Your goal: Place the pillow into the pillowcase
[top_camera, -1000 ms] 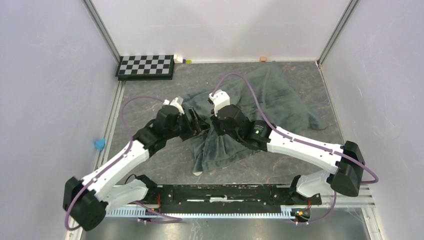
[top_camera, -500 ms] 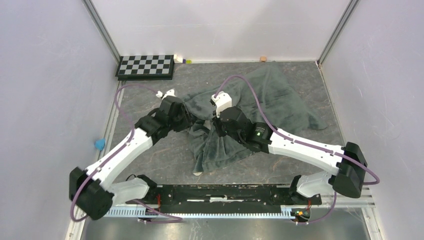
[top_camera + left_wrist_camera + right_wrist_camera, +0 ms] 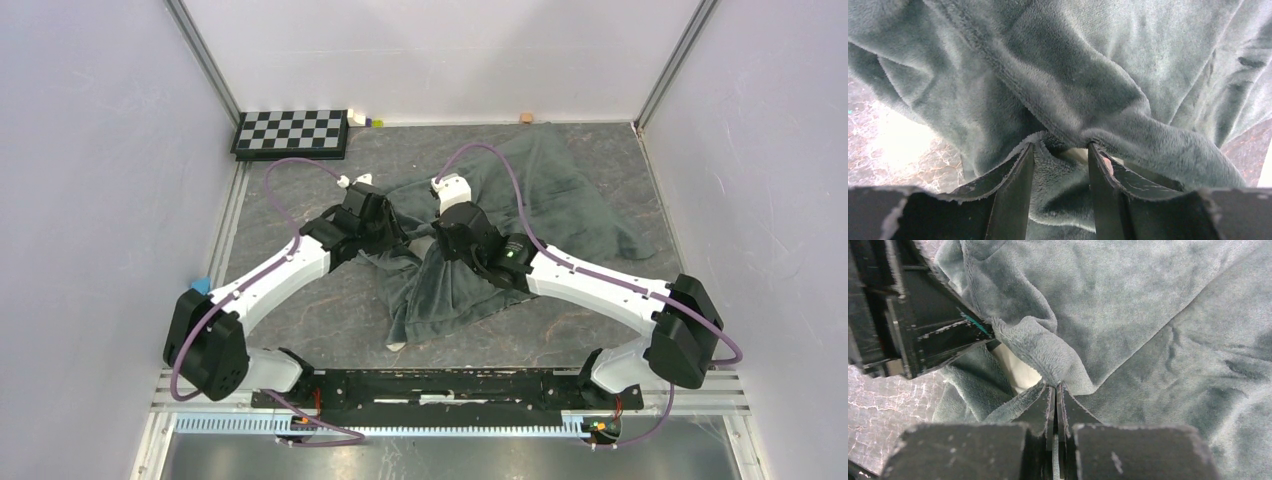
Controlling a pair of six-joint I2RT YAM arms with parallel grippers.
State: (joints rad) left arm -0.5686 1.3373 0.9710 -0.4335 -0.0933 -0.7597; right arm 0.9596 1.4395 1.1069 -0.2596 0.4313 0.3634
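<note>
The pillowcase (image 3: 565, 195) is made of soft, matt grey-green plush cloth; the table (image 3: 330, 315) is finished in smooth, slightly glossy marbling.

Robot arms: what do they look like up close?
The left arm and right arm have white shells, black joints and a looping purple cable each. A green light glows on the right arm. The left gripper and right gripper are black, flat-fingered.

I see the pillowcase (image 3: 560, 195) lying dark grey-green plush side up, rumpled across the desk (image 3: 320, 320) from the far right corner toward the middle of the near edge. It is gathered into a raised bunch at the centre. Of the pillow (image 3: 1020, 371) I can make out only a cream-white patch, deep in a gap between the folds.
</note>
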